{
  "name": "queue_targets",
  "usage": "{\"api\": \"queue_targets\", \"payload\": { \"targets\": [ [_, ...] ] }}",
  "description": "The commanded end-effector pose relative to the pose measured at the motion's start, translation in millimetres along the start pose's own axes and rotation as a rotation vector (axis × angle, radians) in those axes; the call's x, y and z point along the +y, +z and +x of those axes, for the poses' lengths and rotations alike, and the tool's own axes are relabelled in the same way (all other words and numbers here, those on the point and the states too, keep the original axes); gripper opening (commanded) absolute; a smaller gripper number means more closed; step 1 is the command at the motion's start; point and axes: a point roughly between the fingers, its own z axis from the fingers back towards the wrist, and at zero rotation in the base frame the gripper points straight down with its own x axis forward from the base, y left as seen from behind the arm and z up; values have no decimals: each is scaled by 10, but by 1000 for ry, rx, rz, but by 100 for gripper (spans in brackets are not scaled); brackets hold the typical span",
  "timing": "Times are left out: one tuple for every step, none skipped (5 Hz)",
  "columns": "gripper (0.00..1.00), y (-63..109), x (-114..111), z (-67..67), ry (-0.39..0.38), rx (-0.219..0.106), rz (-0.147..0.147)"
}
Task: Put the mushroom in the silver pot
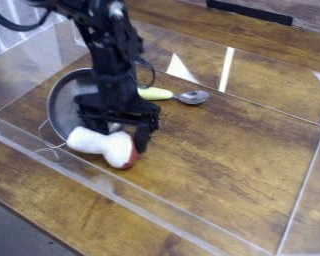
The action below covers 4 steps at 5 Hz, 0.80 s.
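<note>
"Why's the gripper [120, 136] so low over the table [230, 160]?"
"Fingers spread, right at the mushroom [88, 141] — probably nudging or lining up."
"And the pot [55, 108]?"
"Just behind. Mushroom's at its near rim, outside — looks tipped against it, can't confirm contact."

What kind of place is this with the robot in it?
It looks like a robot practice table, maybe in a lab: a robot arm works over a wooden tabletop, with a toy mushroom beneath it.

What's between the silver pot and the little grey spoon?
The camera view shows the black robot arm between the pot and spoon.
</note>
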Motion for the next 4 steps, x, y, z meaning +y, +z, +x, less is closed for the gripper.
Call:
{"api": "queue_targets", "payload": {
  "targets": [
    [100,130,-158,32,37,-30,-22],
    [0,144,-55,109,3,-31,-24],
    [0,167,-32,147,5,-32,-21],
    [0,239,-4,187,6,-33,-19]
  ]
}}
